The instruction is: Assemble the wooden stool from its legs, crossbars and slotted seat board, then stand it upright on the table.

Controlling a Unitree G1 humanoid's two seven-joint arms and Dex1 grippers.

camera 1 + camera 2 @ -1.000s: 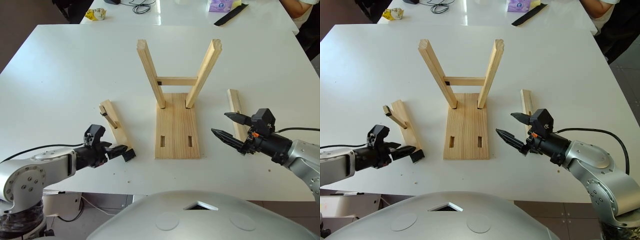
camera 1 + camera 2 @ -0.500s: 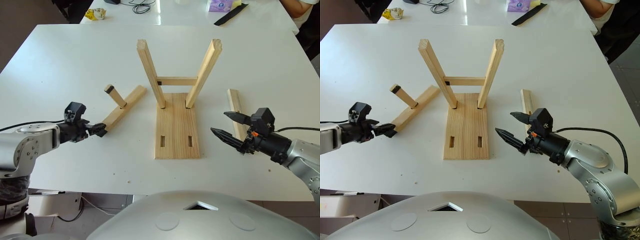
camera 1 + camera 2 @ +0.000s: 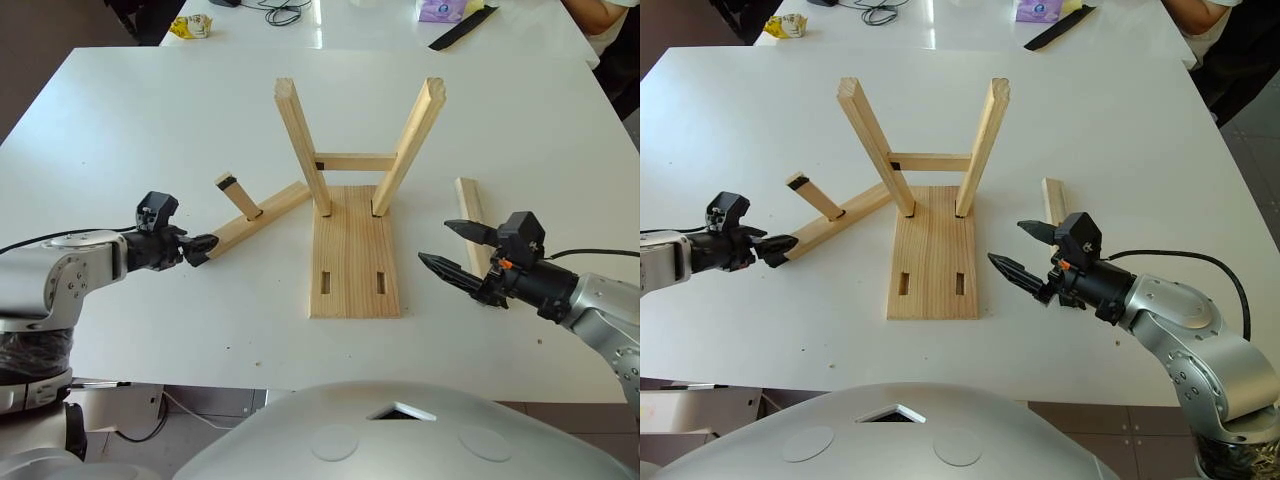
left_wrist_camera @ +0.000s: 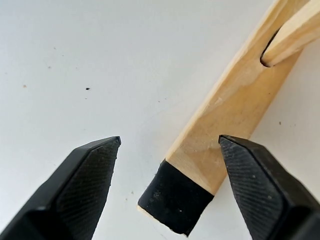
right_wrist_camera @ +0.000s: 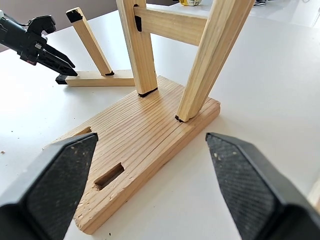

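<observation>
The slotted seat board [image 3: 355, 262] lies flat mid-table, with two legs [image 3: 300, 145] standing in its far slots, joined by a crossbar [image 3: 355, 161]. Its two near slots [image 5: 107, 176] are unfilled. A loose leg [image 3: 262, 212] lies to the left with a short crossbar [image 3: 237, 194] sticking up from it; its far end reaches the base of the standing left leg. My left gripper [image 4: 170, 141] is open, its fingers either side of that leg's black-capped end [image 4: 175, 202]. My right gripper [image 3: 435, 242] hovers open to the right of the board. Another loose leg [image 3: 468, 212] lies behind it.
The white table [image 3: 130, 130] has wide bare areas on the left and far side; its front edge is close to both arms. A second table behind carries a yellow packet [image 3: 190, 27], cables and a purple pack [image 3: 440, 10].
My left gripper moved left and away, swinging the loose leg round so its far end now points at the seat board. The right arm barely moved.
</observation>
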